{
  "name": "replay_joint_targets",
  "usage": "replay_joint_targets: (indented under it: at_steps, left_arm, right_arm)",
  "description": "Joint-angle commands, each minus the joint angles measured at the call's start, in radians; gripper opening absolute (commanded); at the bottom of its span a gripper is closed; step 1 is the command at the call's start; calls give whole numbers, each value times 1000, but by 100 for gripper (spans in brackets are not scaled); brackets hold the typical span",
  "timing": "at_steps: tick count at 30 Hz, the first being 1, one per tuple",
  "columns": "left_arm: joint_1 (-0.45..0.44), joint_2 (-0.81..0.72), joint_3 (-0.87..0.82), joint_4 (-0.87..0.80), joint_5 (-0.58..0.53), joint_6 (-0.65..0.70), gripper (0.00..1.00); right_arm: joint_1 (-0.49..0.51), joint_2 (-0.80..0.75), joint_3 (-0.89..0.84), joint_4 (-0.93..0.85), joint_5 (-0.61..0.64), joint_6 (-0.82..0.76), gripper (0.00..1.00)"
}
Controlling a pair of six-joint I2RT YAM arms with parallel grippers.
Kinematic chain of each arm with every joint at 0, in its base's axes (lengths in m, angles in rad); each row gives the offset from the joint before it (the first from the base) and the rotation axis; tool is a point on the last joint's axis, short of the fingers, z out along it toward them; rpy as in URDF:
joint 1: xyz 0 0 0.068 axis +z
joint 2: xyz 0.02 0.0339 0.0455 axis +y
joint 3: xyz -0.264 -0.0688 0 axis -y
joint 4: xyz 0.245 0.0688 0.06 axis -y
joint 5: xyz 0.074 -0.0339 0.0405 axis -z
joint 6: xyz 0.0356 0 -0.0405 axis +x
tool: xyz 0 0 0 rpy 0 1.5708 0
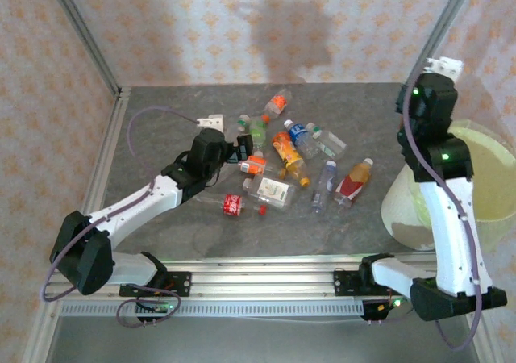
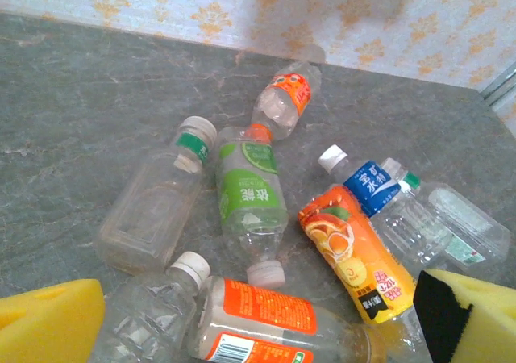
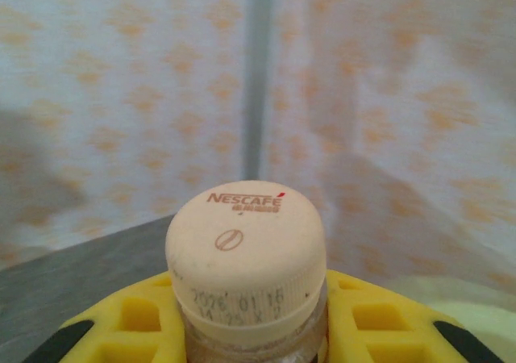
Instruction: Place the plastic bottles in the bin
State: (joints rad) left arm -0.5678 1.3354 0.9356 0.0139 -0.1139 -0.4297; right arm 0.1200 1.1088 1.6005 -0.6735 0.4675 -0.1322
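Yellow-padded, my right gripper (image 3: 251, 335) clamped a Nescafé-capped bottle (image 3: 246, 250); best, I judged, to centre over the bin (image 1: 399, 206) before releasing.

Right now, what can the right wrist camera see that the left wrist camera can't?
Right wrist view: a cream-capped bottle, very close, its cap printed NESCAFE, gripped in the right tool.
Left wrist view: a heap of plastic bottles lying on the table, among them a green-label bottle, an orange-label bottle and a blue-label bottle, with the left tool open near them.
Both views: yellow fingers, the grey table and the orange-patterned wall.
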Motion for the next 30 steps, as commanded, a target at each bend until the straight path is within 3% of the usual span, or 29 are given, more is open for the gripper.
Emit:
replay_joint_targets:
  at_steps: [1,7,12,17,23,30]
  left_arm:
    - [-4,36,64,-39,-39,-13,100]
    - [-4,57,74,-18,-60,-31,100]
    - [-4,67,104,-63,-100,-33,100]
    - [-4,57,111,-105,-126,-19,100]
    - [-3,56,94,-111,-161,-49,100]
    - [-4,58,86,-134,-196,-75,100]
  right_arm:
    - [-77,-53,-16,-118,115,26,5]
    - [-220,-84,-112,-131,147,80,5]
    - [-399,-84,-241,-45,-37,201,5]
    - [-502,-84,-358,40,-201,256,6]
    - [-517,-72,-497,230,-280,251,6]
    - [-518,-13,-517,344,-355,260,6]
